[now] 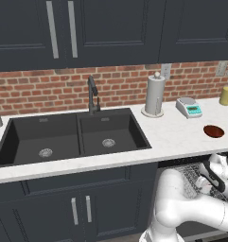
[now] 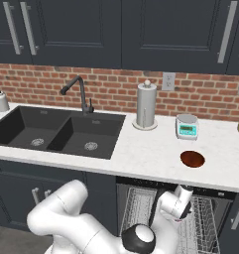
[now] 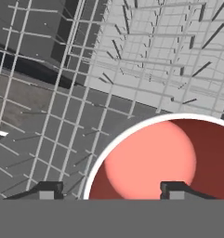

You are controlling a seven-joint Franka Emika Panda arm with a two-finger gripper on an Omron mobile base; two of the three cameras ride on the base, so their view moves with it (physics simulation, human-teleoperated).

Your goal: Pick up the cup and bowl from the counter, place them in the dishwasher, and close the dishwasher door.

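- My fingers (image 3: 108,189) stand spread apart over the dishwasher (image 2: 141,208) rack, gripping nothing.
- The cup (image 3: 169,158) sits just below them in the rack, so I judge it delivered.
- The bowl (image 2: 192,158) waits on the table (image 2: 141,149); it and the door remain.

Glossy white rounded arm (image 2: 66,213) segments, dark joint caps, small dark-tipped jaws.

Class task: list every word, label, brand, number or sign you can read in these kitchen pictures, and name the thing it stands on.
No text can be read anywhere.
Kitchen scale: its green display panel is too small and blurred to show any digits.
Wall outlet: blank plate, no markings visible.
Paper towel holder, bowl and cabinets: no labels visible.
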